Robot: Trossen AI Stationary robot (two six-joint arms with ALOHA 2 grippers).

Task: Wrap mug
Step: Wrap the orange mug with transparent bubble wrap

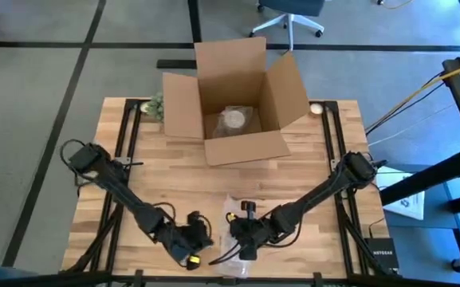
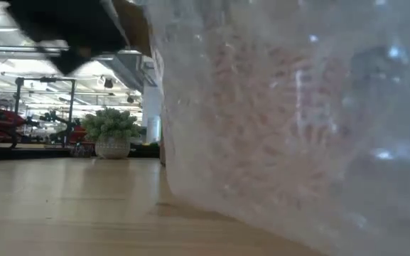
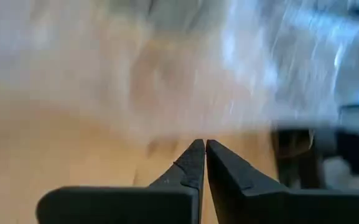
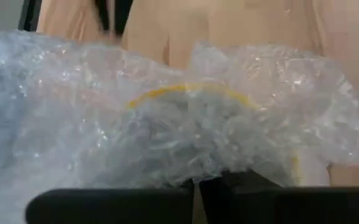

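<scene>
At the surface's (image 1: 293, 171) near edge, the right pincer (image 1: 244, 239) pinches bubble wrap (image 4: 167, 124) (yellow rim inside); the left pincer (image 3: 201, 152) is pressed together beside it.

One wooden table (image 1: 174, 171). One open cardboard box (image 1: 233, 100), far centre; one bubble-wrapped bundle (image 1: 234, 119) inside. One bubble wrap sheet (image 1: 231, 209), near edge, with yellow-rimmed mug (image 4: 191, 93) in it. One potted plant (image 1: 156, 105), far left. One small round pale object (image 1: 316, 108), far right. Two arms, two hands: left hand (image 1: 195, 239), right hand (image 1: 241, 239).
</scene>
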